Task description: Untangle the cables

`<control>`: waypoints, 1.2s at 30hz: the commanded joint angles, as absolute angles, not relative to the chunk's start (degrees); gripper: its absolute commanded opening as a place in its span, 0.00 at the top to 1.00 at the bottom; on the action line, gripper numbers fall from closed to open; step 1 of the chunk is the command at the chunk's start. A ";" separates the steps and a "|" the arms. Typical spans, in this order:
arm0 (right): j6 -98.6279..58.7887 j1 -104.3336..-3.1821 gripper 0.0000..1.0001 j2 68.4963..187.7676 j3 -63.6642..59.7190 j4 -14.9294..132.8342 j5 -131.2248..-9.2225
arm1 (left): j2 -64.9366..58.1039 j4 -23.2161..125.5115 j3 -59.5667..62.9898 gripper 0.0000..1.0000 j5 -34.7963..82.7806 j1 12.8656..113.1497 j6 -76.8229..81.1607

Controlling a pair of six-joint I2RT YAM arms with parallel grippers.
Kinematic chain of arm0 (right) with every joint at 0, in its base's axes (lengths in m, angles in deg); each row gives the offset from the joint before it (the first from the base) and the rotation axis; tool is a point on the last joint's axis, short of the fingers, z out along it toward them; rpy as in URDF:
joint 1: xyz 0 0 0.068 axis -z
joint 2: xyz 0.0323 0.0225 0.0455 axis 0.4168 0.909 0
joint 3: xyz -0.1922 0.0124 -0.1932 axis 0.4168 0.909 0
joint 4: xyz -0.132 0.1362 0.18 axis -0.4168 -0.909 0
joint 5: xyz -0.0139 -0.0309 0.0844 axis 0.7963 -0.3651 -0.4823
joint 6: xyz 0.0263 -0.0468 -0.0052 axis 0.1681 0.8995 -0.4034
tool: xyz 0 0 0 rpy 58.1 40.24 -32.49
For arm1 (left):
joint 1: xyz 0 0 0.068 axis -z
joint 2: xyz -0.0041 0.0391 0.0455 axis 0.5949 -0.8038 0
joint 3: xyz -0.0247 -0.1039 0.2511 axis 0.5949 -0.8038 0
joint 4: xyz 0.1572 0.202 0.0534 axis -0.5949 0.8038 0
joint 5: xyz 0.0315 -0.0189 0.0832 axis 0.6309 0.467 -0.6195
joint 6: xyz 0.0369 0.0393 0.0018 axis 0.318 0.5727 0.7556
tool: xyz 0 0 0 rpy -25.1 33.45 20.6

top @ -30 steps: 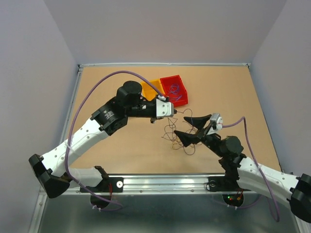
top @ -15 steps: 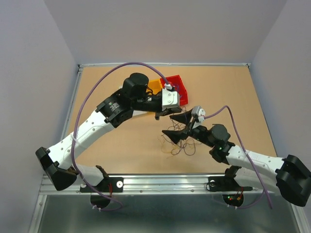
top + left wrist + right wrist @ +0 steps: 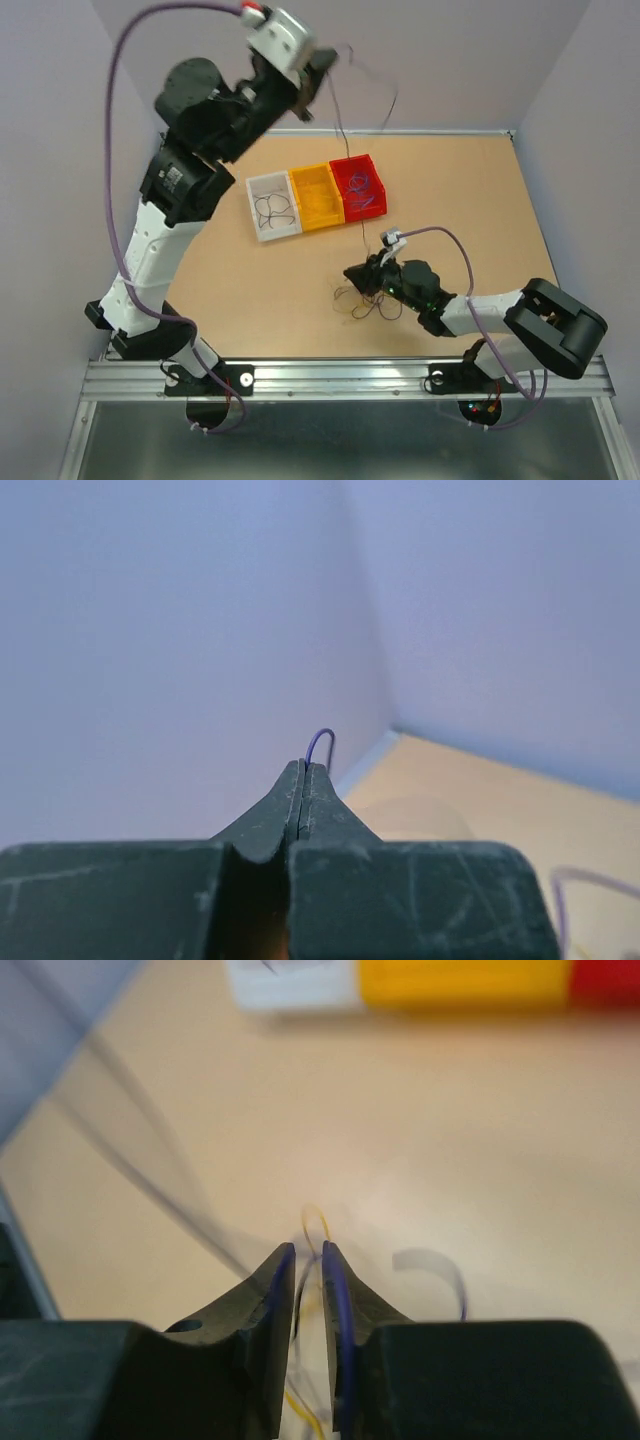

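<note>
cables (image 3: pixel 368 304) between right fingers (image 3: pixel 268 1295), 1 in left fingers (image 3: pixel 322 815)

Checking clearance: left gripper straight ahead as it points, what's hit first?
Likely the pale wall, just left of the corner; depth unclear. Only the purple cable pinched in the left gripper lies nearer.

Room at the sides, a wire through the middle

My worktop (image 3: pixel 200 290) lies bare along its left edge and far right corner. The white bin (image 3: pixel 272 207), yellow bin (image 3: pixel 317 198) and red bin (image 3: pixel 360 187) block the far middle. A strand (image 3: pixel 338 120) climbs from the cables (image 3: pixel 365 305) to my raised left gripper (image 3: pixel 322 62). My right arm (image 3: pixel 480 305) lies low near the front edge.
</note>
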State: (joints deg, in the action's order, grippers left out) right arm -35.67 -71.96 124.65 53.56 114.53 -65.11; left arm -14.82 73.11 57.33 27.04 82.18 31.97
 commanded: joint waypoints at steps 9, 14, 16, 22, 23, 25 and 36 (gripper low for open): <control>-46.34 -72.00 0.93 103.49 65.31 102.53 -39.39 | -1.77 51.06 35.48 1.00 2.71 68.95 26.76; -43.96 -71.92 0.79 96.80 62.42 97.09 -36.57 | 3.52 47.19 20.26 1.00 8.96 66.74 26.76; -41.94 -71.92 0.63 96.01 61.10 96.73 -35.43 | 4.75 46.66 17.45 1.00 9.57 66.48 27.46; -35.52 -71.92 0.37 97.85 51.44 96.11 -33.84 | 6.24 45.52 14.19 1.00 7.73 66.04 28.78; -35.17 -72.00 0.35 98.11 50.47 96.11 -33.58 | 6.42 45.00 13.57 1.00 7.65 65.95 28.78; -34.55 -71.92 0.34 98.73 48.97 96.20 -33.75 | 7.30 44.20 11.47 1.00 8.17 65.95 28.69; -34.11 -71.92 0.30 92.76 56.87 100.07 -33.40 | 8.10 39.81 1.01 1.00 7.30 65.95 29.65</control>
State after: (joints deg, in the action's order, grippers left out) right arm -35.19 -71.87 95.65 54.64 96.76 -34.42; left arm 7.68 44.39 4.04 8.11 66.05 28.47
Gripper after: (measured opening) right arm 0.699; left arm 0.025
